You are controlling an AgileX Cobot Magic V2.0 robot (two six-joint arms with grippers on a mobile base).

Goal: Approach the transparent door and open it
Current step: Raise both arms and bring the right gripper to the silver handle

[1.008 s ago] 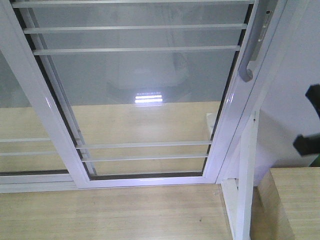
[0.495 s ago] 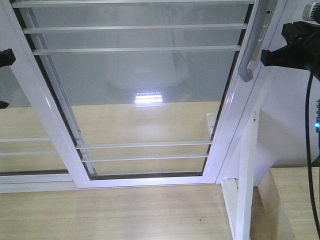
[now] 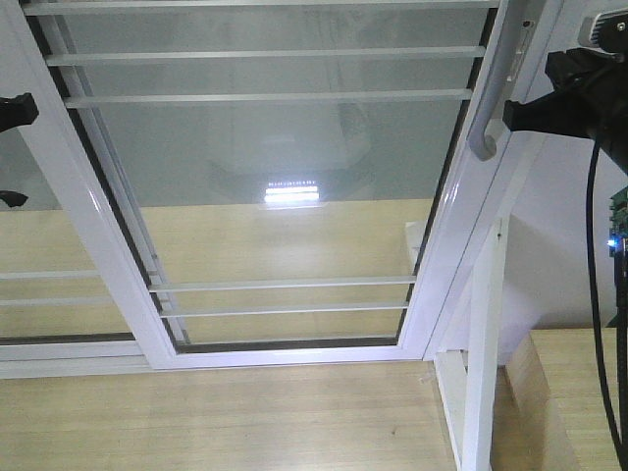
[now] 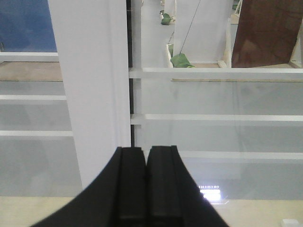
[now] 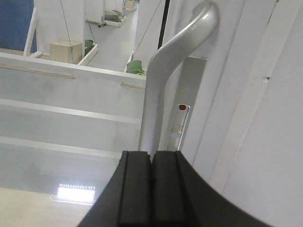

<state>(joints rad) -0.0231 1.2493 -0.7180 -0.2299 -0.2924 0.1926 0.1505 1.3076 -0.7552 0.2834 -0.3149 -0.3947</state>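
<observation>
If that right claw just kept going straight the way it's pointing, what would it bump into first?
Most likely the grey pull handle of the transparent door. In its wrist view the right gripper, fingers closed, points at the handle's straight shaft; the gap between them is unclear.

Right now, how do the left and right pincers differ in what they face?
The right pincer faces the grey handle on the door; the left pincer faces a bare white frame post. The right sits at the door's handle side, the left at the opposite side. Both are shut and empty.
</observation>
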